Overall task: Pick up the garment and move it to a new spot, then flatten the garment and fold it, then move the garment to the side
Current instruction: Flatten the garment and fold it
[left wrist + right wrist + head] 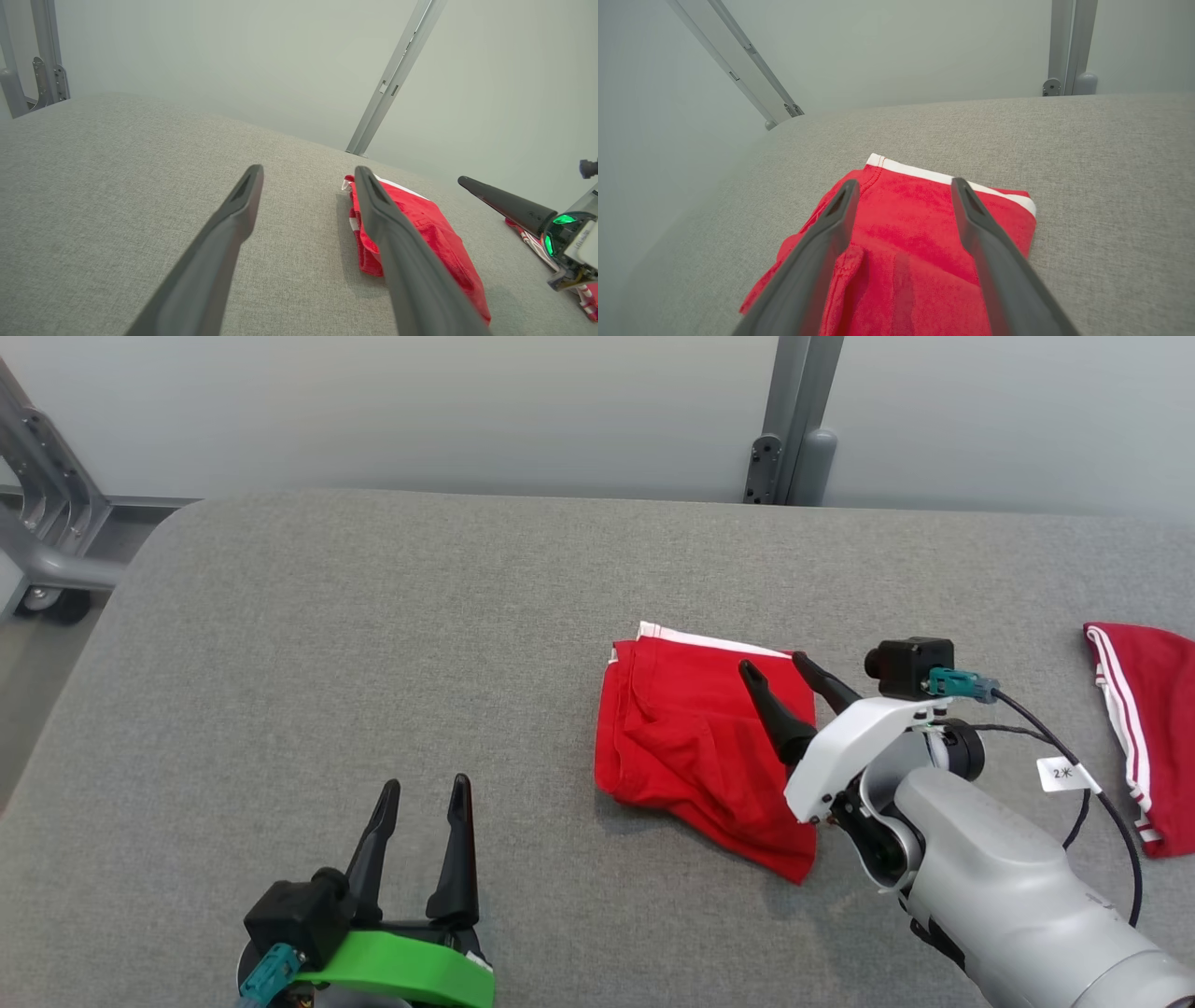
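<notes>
1. The garment (695,737), red with a white band along its 12 o'clock edge, lies on the grey bench (327,644) a little toward 3 o'clock from the middle of the head view. It is layered into a compact, roughly squared packet, wrinkled, with one corner trailing toward 5 o'clock
2. The right pincer (773,663) hangs over the packet's 3 o'clock side, its two fingers spread wide with nothing between them; whether the tips touch the cloth cannot be told
3. The left pincer (425,784) sits at 7 o'clock, spread fully and empty, well apart from the garment
4. A second red garment (1144,709) with white stripes lies at the bench's 3 o'clock edge, well apart from the first
5. Judging by how the cloth lies doubled over rather than spread or crumpled, the picking up, relocating, flattening and folding look done
6. The last step, moving the garment to the side, seems left to do: the packet sits near the bench's middle and neither pincer has hold of it, so a fresh grip would be needed
</notes>
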`<state>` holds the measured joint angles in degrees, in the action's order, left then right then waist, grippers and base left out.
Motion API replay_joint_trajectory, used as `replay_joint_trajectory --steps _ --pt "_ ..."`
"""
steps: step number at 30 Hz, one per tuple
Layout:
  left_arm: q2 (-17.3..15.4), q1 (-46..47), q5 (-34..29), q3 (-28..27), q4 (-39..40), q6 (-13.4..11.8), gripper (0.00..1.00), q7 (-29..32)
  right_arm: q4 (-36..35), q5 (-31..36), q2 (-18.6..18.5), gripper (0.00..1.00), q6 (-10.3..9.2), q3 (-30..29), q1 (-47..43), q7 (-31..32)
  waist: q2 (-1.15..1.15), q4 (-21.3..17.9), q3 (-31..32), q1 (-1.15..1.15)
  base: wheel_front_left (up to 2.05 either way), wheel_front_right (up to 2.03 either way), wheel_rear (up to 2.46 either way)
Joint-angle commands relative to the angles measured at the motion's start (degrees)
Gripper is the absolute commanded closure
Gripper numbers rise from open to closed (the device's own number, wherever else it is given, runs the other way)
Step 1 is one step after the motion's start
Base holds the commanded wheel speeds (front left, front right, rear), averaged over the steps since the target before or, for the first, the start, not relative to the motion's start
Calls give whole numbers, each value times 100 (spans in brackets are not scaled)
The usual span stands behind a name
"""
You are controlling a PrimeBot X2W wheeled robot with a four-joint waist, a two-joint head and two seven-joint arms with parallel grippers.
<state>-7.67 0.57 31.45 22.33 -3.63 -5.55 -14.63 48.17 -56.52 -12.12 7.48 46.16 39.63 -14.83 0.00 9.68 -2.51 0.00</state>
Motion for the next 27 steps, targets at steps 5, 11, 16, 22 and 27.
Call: replay_joint_trajectory --steps 5,11,16,22,27 --pt "-40 41 -13 31 49 -1 0 23 22 588 52 91 2 -164 -248 -38 0 -20 -107 0 0 0 0" --pt "-32 168 -42 70 38 2 0 45 439 937 164 100 2 -59 -240 -40 0 195 -272 0 0 0 0" --pt "-35 196 -20 31 8 -15 0 23 486 968 302 100 2 162 -263 -40 0 373 -338 0 0 0 0" --pt "-17 230 -12 12 -4 -4 0 -4 267 869 442 100 1 567 -337 -41 0 471 -348 0 0 0 0" --pt "2 245 -11 5 -5 -8 0 -8 290 762 500 100 1 970 -343 -17 0 497 -378 0 0 0 0"
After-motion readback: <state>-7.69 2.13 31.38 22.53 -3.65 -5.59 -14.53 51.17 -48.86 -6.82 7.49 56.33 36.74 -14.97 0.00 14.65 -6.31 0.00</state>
